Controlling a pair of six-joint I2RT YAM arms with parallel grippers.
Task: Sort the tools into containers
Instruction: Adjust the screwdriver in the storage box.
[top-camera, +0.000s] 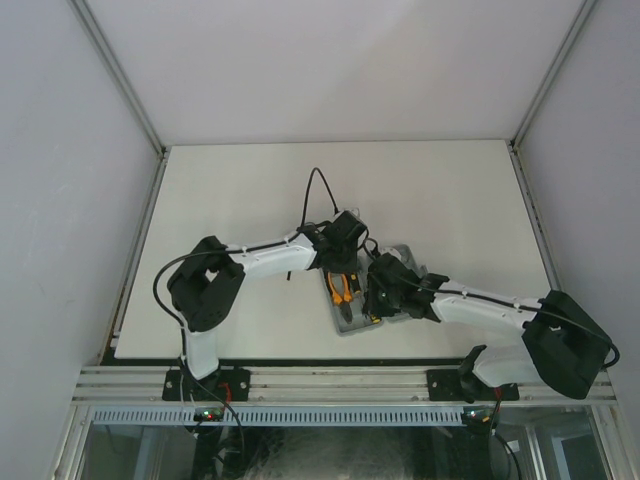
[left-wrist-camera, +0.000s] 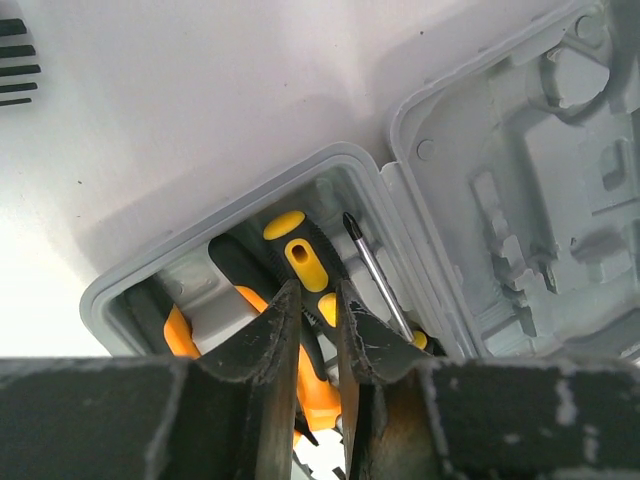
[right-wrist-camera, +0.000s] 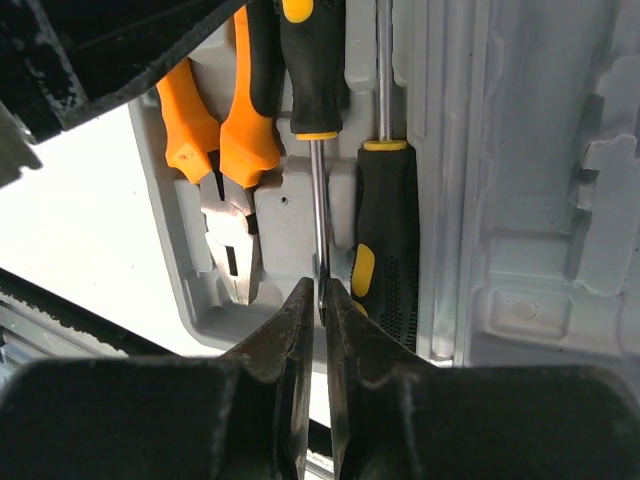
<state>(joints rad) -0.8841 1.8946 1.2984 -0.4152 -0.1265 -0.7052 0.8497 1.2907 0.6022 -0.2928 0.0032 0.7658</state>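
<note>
The grey case (top-camera: 348, 324) lies open near the table's front edge, and its other half (left-wrist-camera: 520, 180) shows bare moulded recesses. Orange-handled pliers (right-wrist-camera: 225, 130) and two black-and-yellow screwdrivers rest in the near half (right-wrist-camera: 165, 230). One screwdriver (right-wrist-camera: 313, 80) has its handle (left-wrist-camera: 303, 262) below the fingers of my left gripper (left-wrist-camera: 318, 300). My right gripper (right-wrist-camera: 320, 295) pinches the tip of the same screwdriver's shaft. The second screwdriver (right-wrist-camera: 385, 230) lies alongside, pointing the opposite way, with its tip (left-wrist-camera: 350, 222) by the case rim. Both grippers (top-camera: 340, 262) (top-camera: 378, 298) hover over the case.
The white table (top-camera: 250, 190) stretches behind and to the left of the case. Grey enclosure walls stand on both sides and at the back. A metal rail (top-camera: 340, 385) runs along the front edge. Part of the left arm's gripper (right-wrist-camera: 90, 50) fills the right wrist view's top left corner.
</note>
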